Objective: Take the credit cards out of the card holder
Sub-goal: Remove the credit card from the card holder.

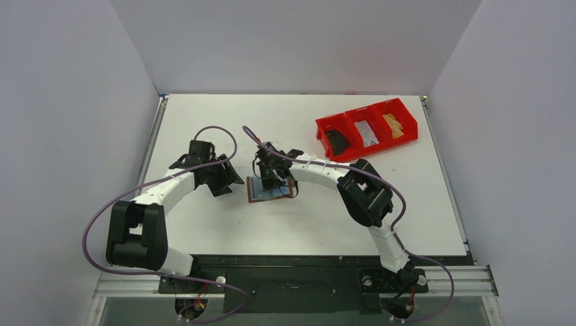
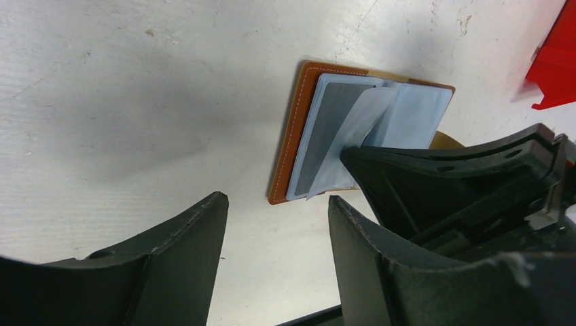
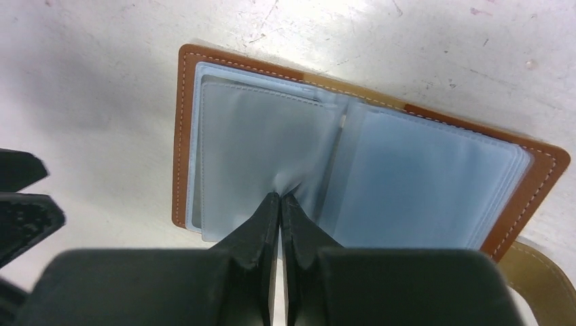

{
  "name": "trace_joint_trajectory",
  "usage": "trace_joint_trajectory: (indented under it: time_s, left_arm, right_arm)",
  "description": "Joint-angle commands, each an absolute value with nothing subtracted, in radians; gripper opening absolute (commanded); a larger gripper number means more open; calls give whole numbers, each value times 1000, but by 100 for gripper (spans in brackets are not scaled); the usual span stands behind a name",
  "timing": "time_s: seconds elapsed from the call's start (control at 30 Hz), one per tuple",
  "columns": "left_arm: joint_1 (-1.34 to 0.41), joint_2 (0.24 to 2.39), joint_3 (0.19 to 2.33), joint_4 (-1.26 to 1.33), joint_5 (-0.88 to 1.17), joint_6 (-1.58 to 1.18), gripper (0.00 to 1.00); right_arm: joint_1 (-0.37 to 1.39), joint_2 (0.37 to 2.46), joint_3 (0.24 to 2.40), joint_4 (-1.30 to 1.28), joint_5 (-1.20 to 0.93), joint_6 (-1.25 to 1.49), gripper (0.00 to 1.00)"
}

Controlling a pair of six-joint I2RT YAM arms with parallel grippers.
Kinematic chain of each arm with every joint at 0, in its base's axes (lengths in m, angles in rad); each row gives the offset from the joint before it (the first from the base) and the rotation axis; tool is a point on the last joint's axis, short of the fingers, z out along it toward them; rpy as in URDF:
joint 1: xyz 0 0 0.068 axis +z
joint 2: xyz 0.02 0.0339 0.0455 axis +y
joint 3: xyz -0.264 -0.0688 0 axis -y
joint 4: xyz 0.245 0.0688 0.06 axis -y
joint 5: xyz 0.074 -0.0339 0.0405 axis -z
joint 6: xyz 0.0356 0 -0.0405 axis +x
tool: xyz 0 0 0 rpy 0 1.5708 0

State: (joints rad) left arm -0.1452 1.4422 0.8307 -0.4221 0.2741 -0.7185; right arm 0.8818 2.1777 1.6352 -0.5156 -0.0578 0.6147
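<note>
The right gripper (image 3: 280, 198) pinched a pale pocket (image 3: 272, 142) of the open card holder (image 3: 421, 176) just ahead. The left gripper (image 2: 277, 201) stood part open beside it.

The card holder (image 1: 270, 189) lies on the table (image 1: 204, 115); bin (image 1: 353, 129) sits behind, to its right.

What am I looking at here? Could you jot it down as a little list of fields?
Middle: open brown leather card holder, flat on white table
Right fingers: shut, pinching its pale plastic sleeve
Left fingers: open, beside the holder, apart from it
Cards: cannot tell if any remain inside
Far right: red three-compartment plastic bin
</note>
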Motion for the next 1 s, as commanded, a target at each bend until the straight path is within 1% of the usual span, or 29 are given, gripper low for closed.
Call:
trace_joint_trajectory:
  time_s: [0.0, 0.13, 0.33, 0.53, 0.97]
  left_arm:
    - [-165, 1465, 833, -376, 305, -716, 54]
    - [-190, 1488, 854, -366, 314, -724, 54]
    - [-230, 1529, 894, -347, 323, -735, 53]
    - [-266, 1593, 943, -311, 337, -746, 49]
    - [-315, 1697, 978, -265, 334, -763, 35]
  right_arm:
    - [825, 2218, 1509, -452, -231, 647, 0]
    - [772, 2203, 1422, -317, -383, 703, 0]
    - [734, 2212, 1360, -211, -496, 743, 0]
    - [719, 2218, 1337, -177, -520, 753, 0]
    - [698, 2218, 1311, -159, -527, 755, 0]
